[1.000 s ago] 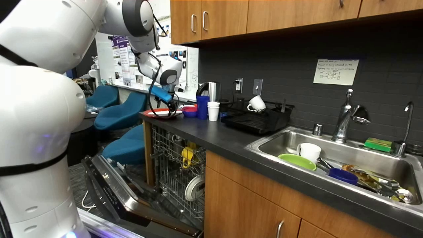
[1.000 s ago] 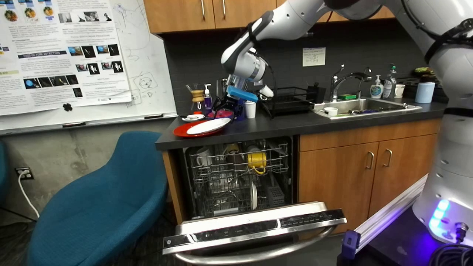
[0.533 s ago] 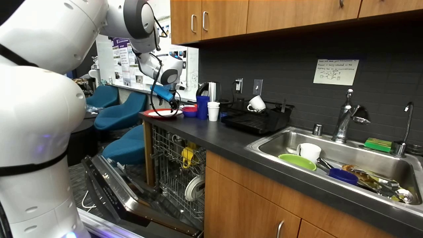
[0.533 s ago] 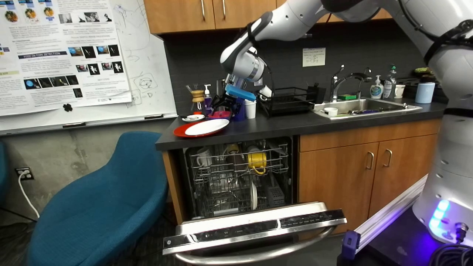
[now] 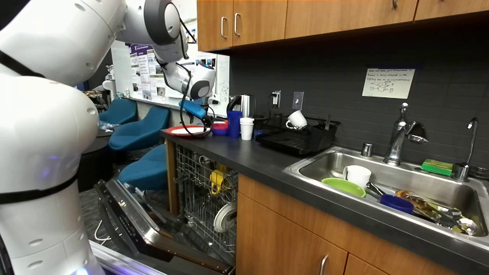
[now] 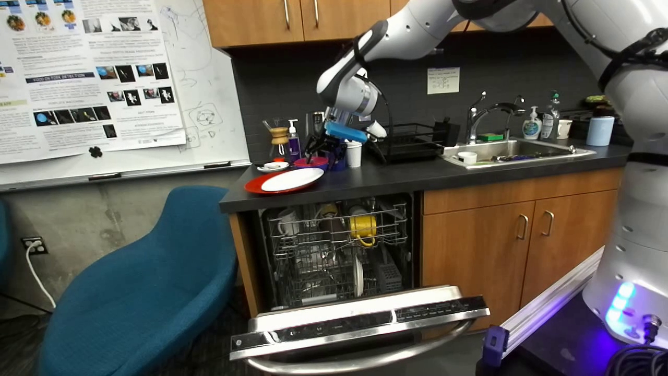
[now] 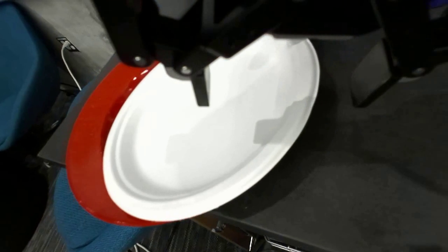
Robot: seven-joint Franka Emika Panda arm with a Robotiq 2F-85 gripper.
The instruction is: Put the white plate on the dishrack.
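Note:
The white plate lies on the red round dish near the counter's end. It fills the middle of the wrist view. My gripper is open and empty. In the wrist view one finger is over the plate and the opposite finger is past its rim, over the dark counter, so the rim lies between them. I cannot tell how high the fingertips are above the plate. In an exterior view the gripper is just behind the plate. The black dishrack stands farther along the counter, beside the sink.
Pink and blue bowls, a blue cup and white cups stand between plate and dishrack. A white mug sits tilted on the dishrack. The dishwasher door is open below the counter. The sink holds dishes.
The gripper has shifted slightly away from the plate's middle, toward the cups and dishrack. The plate's edge near the gripper has dropped a little, and the plate now lies flatter on the red dish.

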